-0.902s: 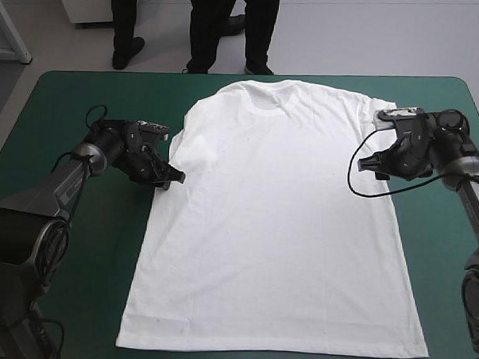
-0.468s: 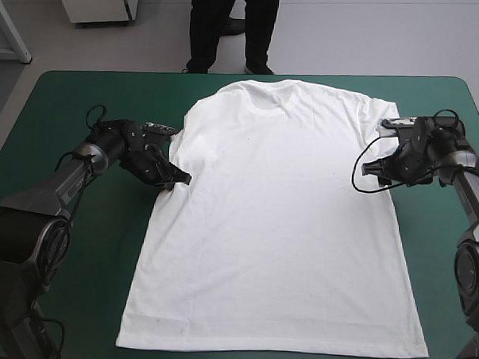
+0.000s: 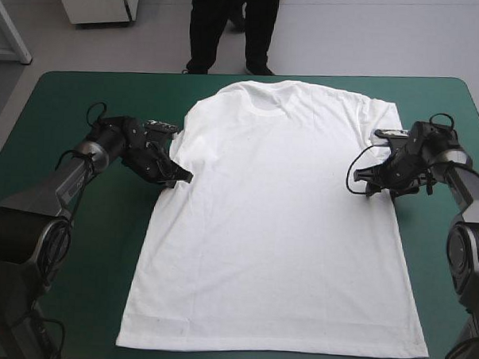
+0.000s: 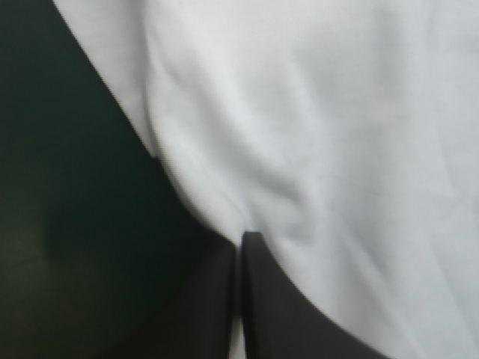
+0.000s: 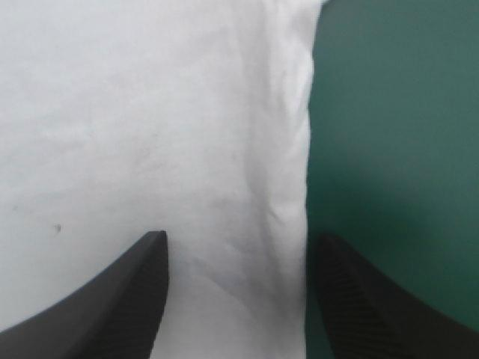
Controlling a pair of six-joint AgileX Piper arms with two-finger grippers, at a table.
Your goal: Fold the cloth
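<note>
The white T-shirt (image 3: 277, 221) lies spread flat on the teal-green cover, collar toward the far edge and hem near the front edge. My left gripper (image 3: 182, 177) is low at the shirt's left side edge, just below the sleeve. In the left wrist view it (image 4: 241, 238) is shut on the T-shirt (image 4: 337, 134), the cloth puckering at the tips. My right gripper (image 3: 365, 185) is at the right side edge below the other sleeve. In the right wrist view it (image 5: 238, 250) stands open, its fingers astride the rumpled edge of the T-shirt (image 5: 150, 112).
Bare teal-green cover (image 3: 78, 244) runs along both sides of the shirt, wider on the left. The hem reaches almost to the table's front edge.
The left gripper has shut on the shirt's left edge after sliding slightly inward. The right gripper has moved nearer and inward along the right sleeve to the side edge, still open.
</note>
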